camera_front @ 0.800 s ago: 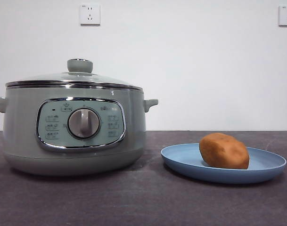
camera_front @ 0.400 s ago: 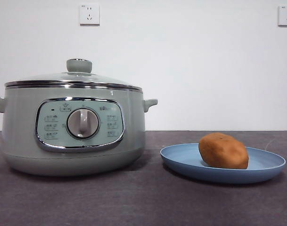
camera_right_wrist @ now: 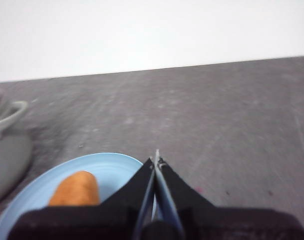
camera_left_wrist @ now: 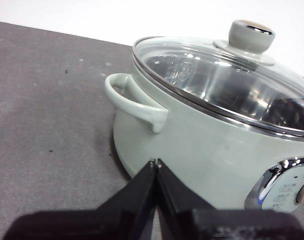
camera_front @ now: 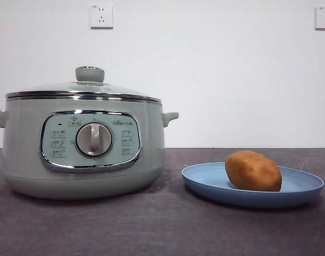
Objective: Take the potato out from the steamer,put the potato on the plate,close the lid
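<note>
The orange-brown potato (camera_front: 253,170) lies on the light-blue plate (camera_front: 205,181) at the right; the right wrist view shows the same potato (camera_right_wrist: 76,189) on the plate (camera_right_wrist: 112,167). The sage-green steamer (camera_front: 82,144) stands at the left with its glass lid (camera_front: 82,88) seated on the chrome rim. My left gripper (camera_left_wrist: 155,163) is shut and empty, beside the steamer (camera_left_wrist: 191,145) near its side handle (camera_left_wrist: 134,102), below the lid (camera_left_wrist: 221,75). My right gripper (camera_right_wrist: 156,159) is shut and empty, above the plate's edge. Neither arm shows in the front view.
A dark grey tabletop (camera_front: 162,229) runs under everything, with a white wall and two sockets (camera_front: 101,16) behind. Bare table (camera_left_wrist: 47,115) lies beside the steamer on the handle side.
Steamer, lid, plate and potato have stayed where they were, apart from a very slight shift of the picture.
</note>
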Tool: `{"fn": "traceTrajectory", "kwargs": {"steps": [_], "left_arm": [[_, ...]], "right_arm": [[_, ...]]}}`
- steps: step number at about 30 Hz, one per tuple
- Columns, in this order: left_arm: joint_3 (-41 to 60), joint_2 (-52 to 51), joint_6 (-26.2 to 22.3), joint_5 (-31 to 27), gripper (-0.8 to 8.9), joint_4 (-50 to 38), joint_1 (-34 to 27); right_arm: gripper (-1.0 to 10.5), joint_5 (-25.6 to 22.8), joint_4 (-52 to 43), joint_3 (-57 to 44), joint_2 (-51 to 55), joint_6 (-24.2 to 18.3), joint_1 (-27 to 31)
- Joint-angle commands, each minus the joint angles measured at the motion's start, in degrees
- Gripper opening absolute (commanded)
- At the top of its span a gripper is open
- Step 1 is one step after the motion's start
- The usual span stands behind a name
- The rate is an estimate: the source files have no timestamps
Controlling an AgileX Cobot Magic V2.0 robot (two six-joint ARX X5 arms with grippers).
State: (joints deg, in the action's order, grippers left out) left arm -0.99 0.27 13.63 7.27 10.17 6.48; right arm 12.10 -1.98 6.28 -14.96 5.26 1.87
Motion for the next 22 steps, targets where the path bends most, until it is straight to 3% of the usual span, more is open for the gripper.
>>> {"fn": "traceTrajectory", "kwargs": {"steps": [1, 9, 15, 22], "left_arm": [[0.8, -0.1, 0.1, 0.3, -0.03, -0.3, -0.2], [0.8, -0.1, 0.1, 0.3, -0.03, -0.3, -0.2], [0.8, -0.1, 0.1, 0.3, -0.03, -0.3, -0.2], [0.8, -0.1, 0.1, 0.3, -0.03, -0.3, -0.2]], "right_arm": [[0.0, -0.7, -0.5, -3.0, 3.0, 2.4, 0.0], [0.0, -0.7, 3.8, -6.0, 10.3, 2.4, 0.0], [0.0, -5.3, 12.2, -5.9, 14.2, 4.6, 0.0], [0.0, -6.5, 12.0, -5.9, 14.9, 5.2, 0.0]]}}
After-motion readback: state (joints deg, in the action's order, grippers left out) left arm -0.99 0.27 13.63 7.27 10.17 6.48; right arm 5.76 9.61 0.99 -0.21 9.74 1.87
